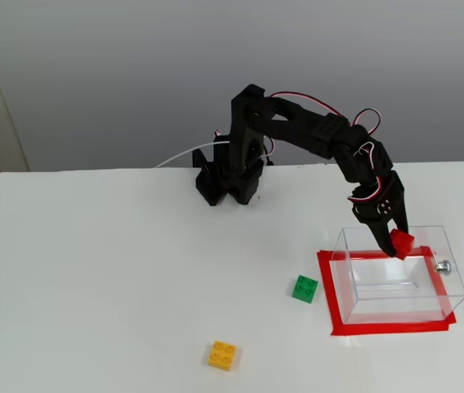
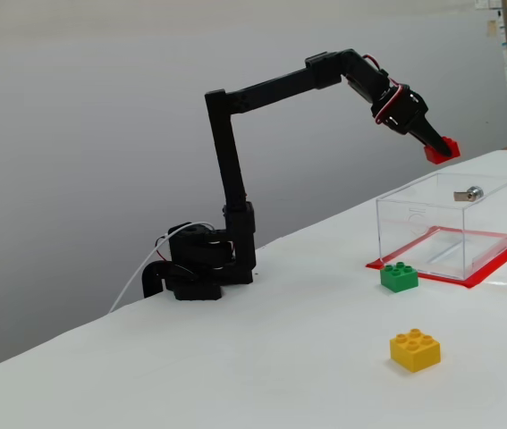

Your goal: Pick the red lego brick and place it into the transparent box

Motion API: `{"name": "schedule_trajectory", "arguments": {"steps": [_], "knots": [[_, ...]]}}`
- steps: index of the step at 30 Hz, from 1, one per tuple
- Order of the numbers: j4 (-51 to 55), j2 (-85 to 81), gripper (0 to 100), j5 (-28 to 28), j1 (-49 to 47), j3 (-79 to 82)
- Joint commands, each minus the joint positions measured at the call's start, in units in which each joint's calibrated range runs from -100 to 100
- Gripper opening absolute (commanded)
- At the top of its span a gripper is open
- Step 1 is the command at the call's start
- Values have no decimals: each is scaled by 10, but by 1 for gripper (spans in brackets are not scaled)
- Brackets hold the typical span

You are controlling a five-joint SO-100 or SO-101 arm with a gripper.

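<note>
Above the transparent box [image 2: 448, 225], right side of bench [image 1: 92, 270]: fingers [image 2: 443, 150] pinching the red lego brick [image 2: 441, 149], held clear of the open top. Brick apparently over the box's far-middle portion; interior lies directly below. Green brick [image 1: 304, 288] nearby.

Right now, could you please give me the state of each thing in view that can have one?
claw: shut on the red lego brick, raised above the box.
red lego brick: held in the air, not yet released.
transparent box: open at the top, empty, standing on red tape.
green brick: resting on the table beside the box, studs up.
yellow brick: resting on the table, studs up, apart from the others.
</note>
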Motion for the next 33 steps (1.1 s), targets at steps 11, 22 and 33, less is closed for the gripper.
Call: {"name": "schedule_trajectory", "arguments": {"steps": [11, 22, 33], "knots": [[-8, 92, 3, 3, -27, -93], [-8, 98, 9, 3, -27, -97], [-8, 97, 24, 3, -27, -93]]}}
